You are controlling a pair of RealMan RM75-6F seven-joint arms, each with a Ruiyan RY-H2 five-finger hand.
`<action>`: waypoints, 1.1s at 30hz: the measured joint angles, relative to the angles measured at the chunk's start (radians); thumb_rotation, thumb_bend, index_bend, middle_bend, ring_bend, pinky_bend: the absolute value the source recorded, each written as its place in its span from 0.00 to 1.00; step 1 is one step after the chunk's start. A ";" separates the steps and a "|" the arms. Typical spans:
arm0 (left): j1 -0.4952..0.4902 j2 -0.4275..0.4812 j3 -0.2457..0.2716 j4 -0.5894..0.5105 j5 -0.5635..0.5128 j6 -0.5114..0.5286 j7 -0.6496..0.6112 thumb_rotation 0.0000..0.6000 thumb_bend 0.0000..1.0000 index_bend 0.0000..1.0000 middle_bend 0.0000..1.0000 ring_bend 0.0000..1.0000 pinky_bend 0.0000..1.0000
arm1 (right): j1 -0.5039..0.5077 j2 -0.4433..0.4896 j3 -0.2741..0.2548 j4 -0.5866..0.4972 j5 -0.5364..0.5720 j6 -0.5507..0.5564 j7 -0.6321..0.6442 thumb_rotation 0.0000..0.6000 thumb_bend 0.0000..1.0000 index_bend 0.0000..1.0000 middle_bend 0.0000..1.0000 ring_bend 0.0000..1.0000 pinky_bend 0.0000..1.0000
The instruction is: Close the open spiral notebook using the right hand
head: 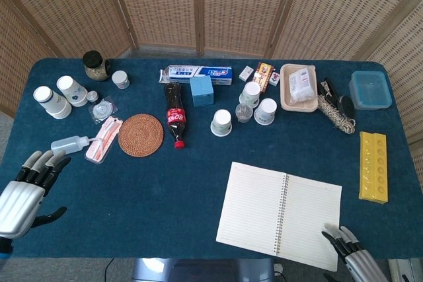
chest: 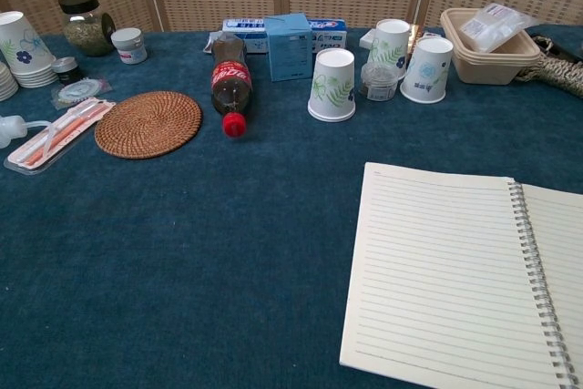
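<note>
Right now the spiral notebook (head: 279, 214) lies fully open and flat on the table (head: 165, 189), near the front edge on the robot's right side, its wire binding running down the middle. The right robot hand (head: 349, 250) sits at the notebook's near right corner, fingertips touching or just over the page edge; it is open, with its fingers extended, though the chest view misses it entirely. The left robot hand (head: 26, 189) hovers at the far left edge, fingers spread and holding nothing.

Several things could go wrong, I judge. If the fingers catch only the top sheet, a single page may lift and crease rather than the whole right half turning over. Pushing instead of lifting could slide the notebook across the cloth toward the white paper cups (head: 244, 111) or off the front edge. A half-turned cover may also spring back on the spiral.

As for the surface, the table wears a dark blue, felt-like cloth, which probably offers some grip. It carries a cola bottle (head: 174, 115), a woven coaster (head: 140, 135) and a yellow tray (head: 373, 166), all well apart from the notebook. Behind stands a folding wicker screen (head: 198, 4).
</note>
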 measured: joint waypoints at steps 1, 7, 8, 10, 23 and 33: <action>0.000 0.000 0.000 0.002 -0.002 0.000 -0.002 1.00 0.04 0.00 0.00 0.00 0.00 | 0.001 -0.005 0.000 0.001 -0.002 0.002 -0.005 0.87 0.28 0.00 0.00 0.00 0.00; -0.001 -0.002 0.000 0.011 -0.006 -0.004 -0.014 1.00 0.04 0.00 0.00 0.00 0.00 | 0.006 -0.039 0.004 0.007 -0.011 0.017 -0.032 1.00 0.28 0.00 0.00 0.00 0.00; -0.001 -0.002 0.000 0.012 -0.007 -0.004 -0.016 1.00 0.04 0.00 0.00 0.00 0.00 | 0.007 -0.042 0.005 0.007 -0.010 0.018 -0.033 1.00 0.28 0.00 0.00 0.00 0.00; -0.002 -0.001 -0.001 0.013 -0.007 -0.004 -0.018 1.00 0.04 0.00 0.00 0.00 0.00 | 0.008 -0.050 0.010 0.010 -0.009 0.023 -0.037 1.00 0.28 0.00 0.00 0.00 0.02; -0.002 0.001 -0.001 0.023 -0.010 -0.003 -0.035 1.00 0.04 0.00 0.00 0.00 0.00 | -0.002 -0.091 0.036 0.050 0.003 0.094 -0.036 1.00 0.45 0.59 0.01 0.12 0.18; -0.001 0.001 0.000 0.034 -0.007 0.001 -0.054 1.00 0.04 0.00 0.00 0.00 0.00 | 0.010 -0.117 0.072 0.058 0.016 0.163 -0.071 1.00 0.43 0.60 0.07 0.19 0.24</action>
